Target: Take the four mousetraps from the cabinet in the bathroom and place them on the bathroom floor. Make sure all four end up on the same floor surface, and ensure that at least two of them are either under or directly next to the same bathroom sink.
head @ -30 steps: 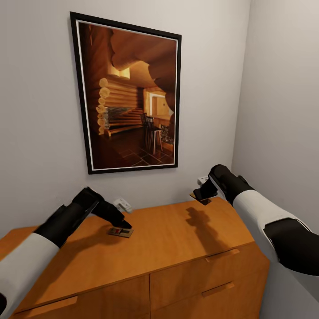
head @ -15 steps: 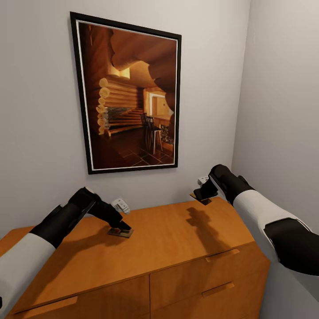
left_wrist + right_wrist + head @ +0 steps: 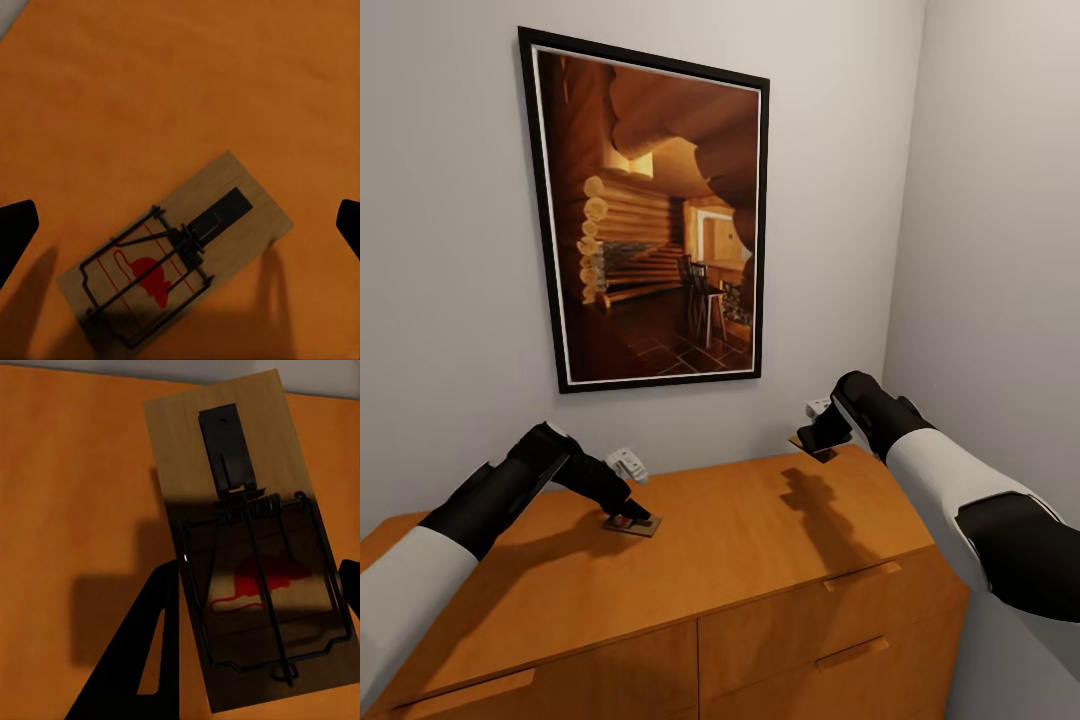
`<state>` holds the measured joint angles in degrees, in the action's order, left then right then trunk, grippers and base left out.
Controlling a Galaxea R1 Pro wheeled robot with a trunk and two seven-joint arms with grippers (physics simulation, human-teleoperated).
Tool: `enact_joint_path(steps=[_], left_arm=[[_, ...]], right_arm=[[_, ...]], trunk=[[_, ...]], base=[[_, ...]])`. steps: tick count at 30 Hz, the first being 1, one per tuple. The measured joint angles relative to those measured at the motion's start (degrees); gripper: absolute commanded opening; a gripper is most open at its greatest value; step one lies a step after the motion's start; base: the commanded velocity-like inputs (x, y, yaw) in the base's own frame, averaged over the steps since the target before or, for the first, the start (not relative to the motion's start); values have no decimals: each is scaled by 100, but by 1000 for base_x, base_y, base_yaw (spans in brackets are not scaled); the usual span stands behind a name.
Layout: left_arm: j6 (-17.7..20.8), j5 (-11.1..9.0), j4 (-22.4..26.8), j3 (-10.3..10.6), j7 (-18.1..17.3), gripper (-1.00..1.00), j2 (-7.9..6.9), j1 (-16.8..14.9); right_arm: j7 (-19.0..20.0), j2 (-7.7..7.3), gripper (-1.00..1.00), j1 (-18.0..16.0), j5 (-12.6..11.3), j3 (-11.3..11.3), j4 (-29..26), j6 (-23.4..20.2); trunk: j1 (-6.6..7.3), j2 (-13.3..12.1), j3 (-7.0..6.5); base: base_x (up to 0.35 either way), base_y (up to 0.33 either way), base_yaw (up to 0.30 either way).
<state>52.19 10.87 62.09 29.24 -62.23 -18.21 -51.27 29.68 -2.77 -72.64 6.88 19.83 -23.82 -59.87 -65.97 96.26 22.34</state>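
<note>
Head view: a corner of pale grey walls, with a black-framed picture (image 3: 650, 215) of a log interior hanging above the cabinet (image 3: 760, 560). Its orange-brown top is flat and plain, and drawer fronts with bar handles show below. A small white object (image 3: 627, 463) is part of the left arm's wrist.

One mousetrap (image 3: 632, 524) lies flat on the top, left of centre. The left gripper (image 3: 628, 514) is right over it, fingers spread wide to either side of the board, as the left wrist view shows (image 3: 176, 262).

The right gripper (image 3: 815, 440) is clamped on a second trap (image 3: 247, 540), held above the top's back right corner.

Against a second ago, the left gripper has shifted a little to the left over its trap; the right arm has not moved.
</note>
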Motion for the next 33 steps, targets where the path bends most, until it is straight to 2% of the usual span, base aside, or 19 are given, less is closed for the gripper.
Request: enact_joint_path(steps=[10,15,21,33], left_arm=[[-43,40,-86,0,-140,100,-27,0],[-243,75,-121,-1,-235,100,-31,0],[-408,88,-157,-1,-266,100,-18,0],[-464,108,-261,-1,-274,100,10,-35]], right_arm=[[-12,0,-100,0,-12,0,6,0],[-12,0,-100,0,-17,0,8,0],[-13,0,-100,0,-26,0,7,0],[-4,0,-100,0,-18,-1,9,0]], trunk=[[0,0,0],[0,0,0],[0,0,0],[0,0,0]], base=[[0,0,0],[0,0,0],[0,0,0],[0,0,0]])
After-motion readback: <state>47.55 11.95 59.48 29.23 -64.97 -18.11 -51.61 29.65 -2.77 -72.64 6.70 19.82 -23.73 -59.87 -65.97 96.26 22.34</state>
